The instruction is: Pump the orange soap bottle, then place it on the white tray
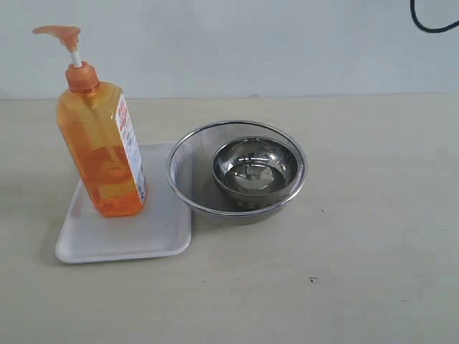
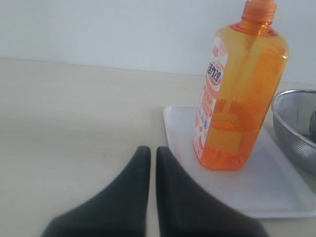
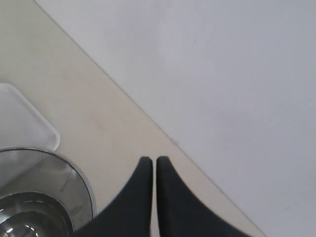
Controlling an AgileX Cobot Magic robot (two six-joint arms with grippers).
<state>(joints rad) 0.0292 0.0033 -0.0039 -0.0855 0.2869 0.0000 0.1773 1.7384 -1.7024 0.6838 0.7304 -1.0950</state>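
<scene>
1. The left pincer [image 2: 148, 150] has its two dark fingers drawn together with only a thin slit between them, and it grips nothing.
2. Ahead of that pincer's tips, and apart from them, the tall translucent orange plastic soap bottle [image 2: 242, 89] stands upright on the flat rectangular white plastic tray [image 2: 286, 192].
3. The bottle [image 1: 104, 154] holds orange liquid, darker in its lower part. Its orange pump head sits raised on a white stem.
4. The tray [image 1: 136, 236] carries only the bottle, which stands near the middle, leaving the rest of the tray's floor bare.
5. The right pincer [image 3: 148, 160] is likewise closed to a thin slit and carries nothing.
6. Well below that pincer lies the round steel mesh strainer [image 3: 64, 182], with a corner of the tray [image 3: 19, 118] beyond it.
7. The strainer [image 1: 172, 172] holds a small polished steel bowl [image 1: 254, 168], set upright inside the mesh.
8. Strainer and tray rest side by side on the pale counter [image 1: 358, 251], their rims touching or nearly so.
</scene>
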